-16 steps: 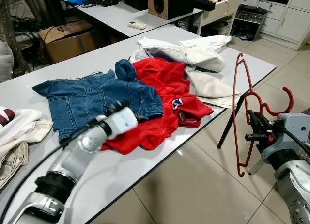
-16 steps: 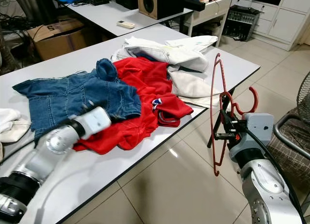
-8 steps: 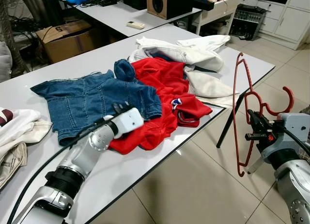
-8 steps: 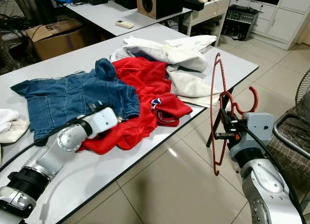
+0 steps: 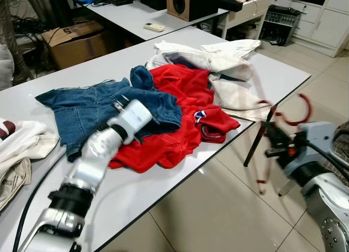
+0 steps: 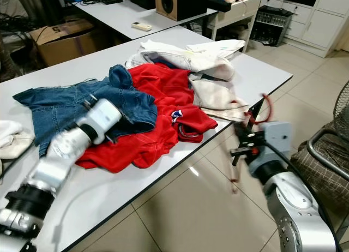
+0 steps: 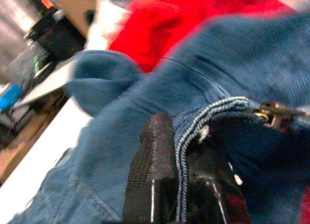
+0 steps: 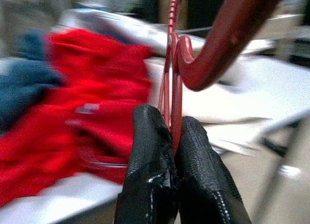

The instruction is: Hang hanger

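Right wrist view: red hanger [image 8: 175, 95] clamped in right hand [image 8: 173, 136].

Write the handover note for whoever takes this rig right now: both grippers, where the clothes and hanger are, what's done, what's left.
Right gripper: shut on the red hanger, held off the table's right edge above the floor; it is motion-blurred.
Left gripper: at the denim jacket, fingers pinching its stitched hem, on the white table.
The denim jacket lies flat, partly over the red garment; white clothes are piled behind.
Done: hanger in hand, denim edge gripped.
Left: get a garment onto the hanger, then hang it. No rail or hook is visible.
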You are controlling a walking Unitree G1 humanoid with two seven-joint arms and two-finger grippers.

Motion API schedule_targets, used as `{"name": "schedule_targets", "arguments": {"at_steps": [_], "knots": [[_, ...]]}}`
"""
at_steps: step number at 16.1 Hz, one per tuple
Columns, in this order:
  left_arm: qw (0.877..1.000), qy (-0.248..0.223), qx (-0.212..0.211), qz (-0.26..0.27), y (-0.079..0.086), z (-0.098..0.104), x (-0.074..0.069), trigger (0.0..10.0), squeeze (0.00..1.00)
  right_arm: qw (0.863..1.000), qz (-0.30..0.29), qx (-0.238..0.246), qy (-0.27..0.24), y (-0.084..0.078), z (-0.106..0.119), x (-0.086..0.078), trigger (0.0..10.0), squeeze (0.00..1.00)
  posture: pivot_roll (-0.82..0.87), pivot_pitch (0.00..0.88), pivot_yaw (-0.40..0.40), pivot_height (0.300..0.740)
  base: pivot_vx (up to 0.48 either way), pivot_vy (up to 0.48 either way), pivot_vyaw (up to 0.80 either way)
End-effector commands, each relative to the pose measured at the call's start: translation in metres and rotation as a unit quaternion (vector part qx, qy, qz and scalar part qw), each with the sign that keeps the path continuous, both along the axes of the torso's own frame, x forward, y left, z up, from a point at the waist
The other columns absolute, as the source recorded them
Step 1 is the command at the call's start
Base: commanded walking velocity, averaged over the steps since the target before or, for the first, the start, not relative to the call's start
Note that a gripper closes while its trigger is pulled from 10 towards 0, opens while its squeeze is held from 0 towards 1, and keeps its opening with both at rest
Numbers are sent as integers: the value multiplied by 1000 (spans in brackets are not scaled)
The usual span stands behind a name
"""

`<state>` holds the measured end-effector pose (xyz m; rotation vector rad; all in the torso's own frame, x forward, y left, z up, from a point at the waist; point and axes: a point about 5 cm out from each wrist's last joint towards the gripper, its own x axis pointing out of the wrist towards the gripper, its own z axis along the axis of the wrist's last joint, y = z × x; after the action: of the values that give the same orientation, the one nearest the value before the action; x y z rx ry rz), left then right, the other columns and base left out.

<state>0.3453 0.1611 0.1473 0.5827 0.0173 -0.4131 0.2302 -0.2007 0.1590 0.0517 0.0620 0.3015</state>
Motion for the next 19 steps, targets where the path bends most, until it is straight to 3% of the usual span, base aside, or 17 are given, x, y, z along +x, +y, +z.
{"name": "schedule_targets", "arguments": {"at_steps": [1,2,3,4,6,7,10,12,14,18,19], "knots": [[999,-28,-40,17,8,33,14,0,0,996,83,20,-21,14,14,-2,10000,0,-179,0,31,740,0,0,0],[998,-31,-46,20,9,38,16,0,0,995,99,24,-22,17,16,-3,10000,0,-179,0,31,740,0,0,0],[998,-47,-44,29,19,66,31,0,0,980,189,55,-20,29,25,-12,10000,0,-163,0,34,740,0,0,0],[997,-56,-36,31,23,80,37,0,0,972,227,63,-16,33,27,-16,10000,0,-156,0,36,740,0,0,0],[997,-69,-23,38,30,100,46,0,0,962,264,69,-3,36,26,-21,10000,0,-147,0,36,740,0,0,0],[997,-77,-5,32,33,123,53,0,0,953,296,60,21,38,22,-25,10000,0,-140,0,38,740,0,0,0],[996,-82,20,3,30,147,56,0,0,935,342,55,71,48,9,-25,10000,0,-108,0,37,740,0,0,0],[995,-68,61,-35,24,152,55,0,0,916,385,52,99,59,2,-17,10000,0,-91,0,32,740,0,0,0],[992,-42,99,-73,16,142,53,0,0,908,399,41,124,67,-6,-2,10000,0,-86,0,32,740,0,0,0],[988,-29,125,-91,9,131,51,0,0,926,343,34,157,78,-17,36,10000,0,-83,0,28,740,0,0,0],[987,-27,128,-92,9,131,50,0,0,926,340,36,160,79,-18,39,10000,0,-85,0,29,740,0,0,0]]}}
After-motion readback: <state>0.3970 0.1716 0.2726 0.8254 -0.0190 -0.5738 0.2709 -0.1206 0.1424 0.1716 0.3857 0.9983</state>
